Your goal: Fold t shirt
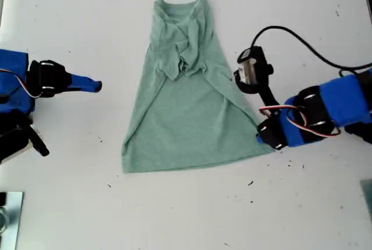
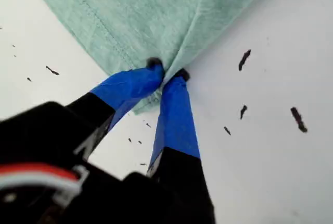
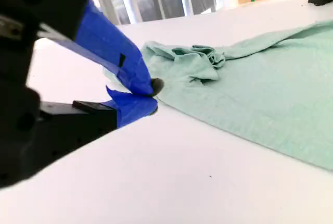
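The white table (image 1: 70, 203) carries the t shirt (image 1: 186, 116) at its centre, sleeves folded inward and bunched near the collar, hem spread wide. At the exterior view's right, my first gripper (image 2: 167, 73) is clamped on the hem corner of the t shirt. At the exterior view's left, my second gripper (image 3: 151, 95) rests clear of the fabric, tips closed on nothing.

My first hand (image 2: 167, 73) is pinched closed on cloth — my second hand (image 3: 148, 95) closed, empty.
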{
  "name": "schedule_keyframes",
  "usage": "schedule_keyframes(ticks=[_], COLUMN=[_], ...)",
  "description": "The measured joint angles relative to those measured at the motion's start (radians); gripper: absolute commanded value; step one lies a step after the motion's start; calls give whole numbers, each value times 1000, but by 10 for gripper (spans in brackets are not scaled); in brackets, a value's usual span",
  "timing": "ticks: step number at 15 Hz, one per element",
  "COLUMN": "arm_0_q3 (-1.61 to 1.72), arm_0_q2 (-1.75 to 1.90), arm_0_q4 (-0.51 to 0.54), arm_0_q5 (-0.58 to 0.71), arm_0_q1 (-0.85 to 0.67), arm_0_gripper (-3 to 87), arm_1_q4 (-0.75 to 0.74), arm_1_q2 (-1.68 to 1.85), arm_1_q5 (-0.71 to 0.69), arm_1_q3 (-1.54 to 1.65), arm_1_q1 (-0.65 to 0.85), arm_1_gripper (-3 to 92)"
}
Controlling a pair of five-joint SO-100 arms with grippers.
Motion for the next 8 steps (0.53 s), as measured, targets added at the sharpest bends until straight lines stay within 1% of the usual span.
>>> schedule_keyframes(ticks=[2, 4, 6, 8], arm_0_q3=[0, 0, 0, 0], arm_0_q2=[0, 0, 0, 0], arm_0_q4=[0, 0, 0, 0], arm_0_q5=[0, 0, 0, 0], arm_0_q1=[0, 0, 0, 0], arm_0_gripper=[-1, -1, -1, -1], arm_1_q4=[295, 511, 638, 643], arm_1_q2=[8, 0, -41, -98], arm_1_q5=[-5, -14, -20, -29], arm_1_q3=[-164, -403, -669, -831], arm_1_q1=[0, -6, -17, -21], arm_1_gripper=[-19, -18, -17, -17])
